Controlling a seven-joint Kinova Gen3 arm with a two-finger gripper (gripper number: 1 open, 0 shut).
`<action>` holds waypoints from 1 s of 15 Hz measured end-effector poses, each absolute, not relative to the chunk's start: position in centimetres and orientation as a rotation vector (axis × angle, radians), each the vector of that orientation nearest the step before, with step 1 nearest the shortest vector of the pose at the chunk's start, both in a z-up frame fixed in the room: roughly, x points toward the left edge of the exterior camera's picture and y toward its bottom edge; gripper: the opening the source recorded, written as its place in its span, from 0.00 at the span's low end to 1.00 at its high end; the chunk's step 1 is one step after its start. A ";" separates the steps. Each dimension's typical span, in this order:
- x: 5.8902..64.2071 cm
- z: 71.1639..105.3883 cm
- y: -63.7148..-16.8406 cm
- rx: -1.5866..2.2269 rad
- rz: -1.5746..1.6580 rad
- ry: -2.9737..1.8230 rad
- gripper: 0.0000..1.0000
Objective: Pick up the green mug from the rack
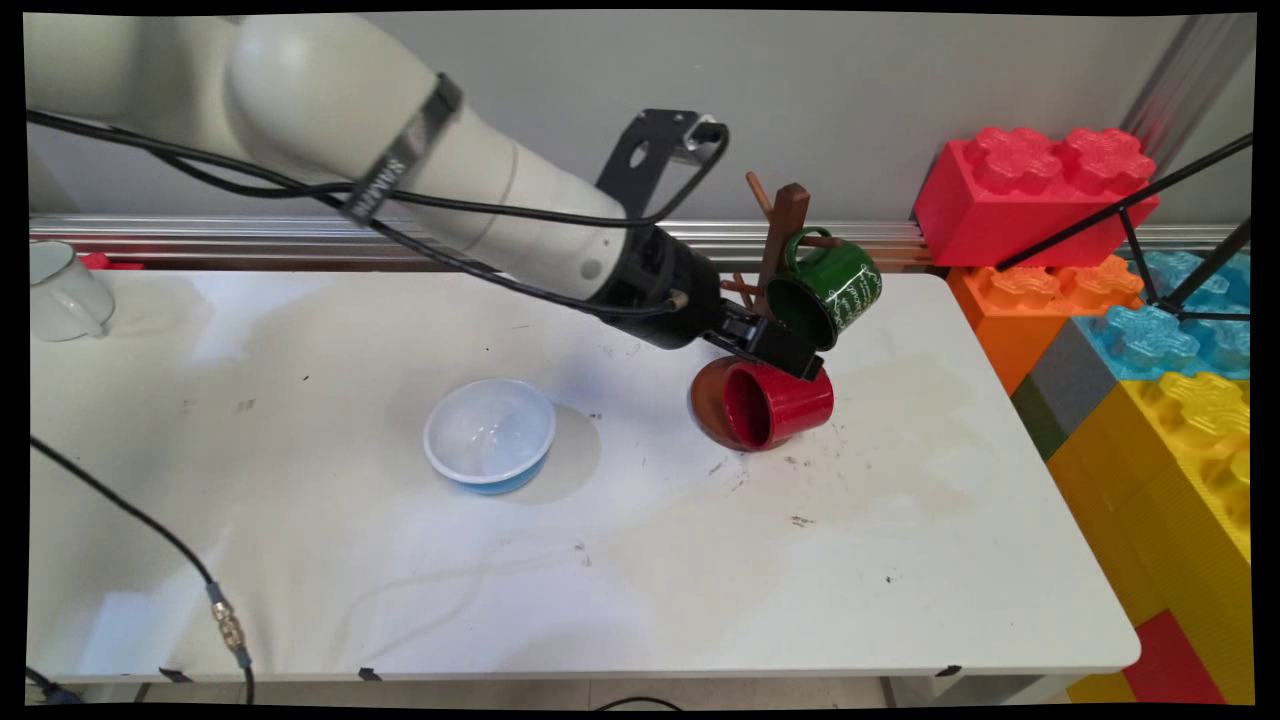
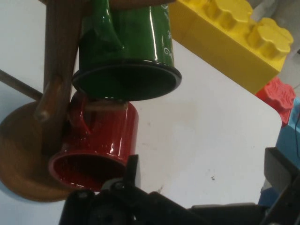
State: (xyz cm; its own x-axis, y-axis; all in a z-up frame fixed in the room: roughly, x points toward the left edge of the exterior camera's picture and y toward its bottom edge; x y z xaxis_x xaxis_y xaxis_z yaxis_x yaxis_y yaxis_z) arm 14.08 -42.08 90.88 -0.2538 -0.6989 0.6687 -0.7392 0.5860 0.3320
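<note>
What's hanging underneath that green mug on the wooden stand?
A red mug hangs on a lower peg of the wooden stand, right under the green mug. Its mouth tilts toward the round base. The green mug's rim covers the red mug's upper end.

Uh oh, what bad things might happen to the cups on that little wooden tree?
The gripper sits right by the red mug, which hangs low on the wooden mug tree. A nudge might knock it off its peg. The green mug hangs just above, so tipping the tree could drop both.
</note>
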 end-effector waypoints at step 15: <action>10.1 88.8 -44.6 1.284 0.028 -1.838 1.00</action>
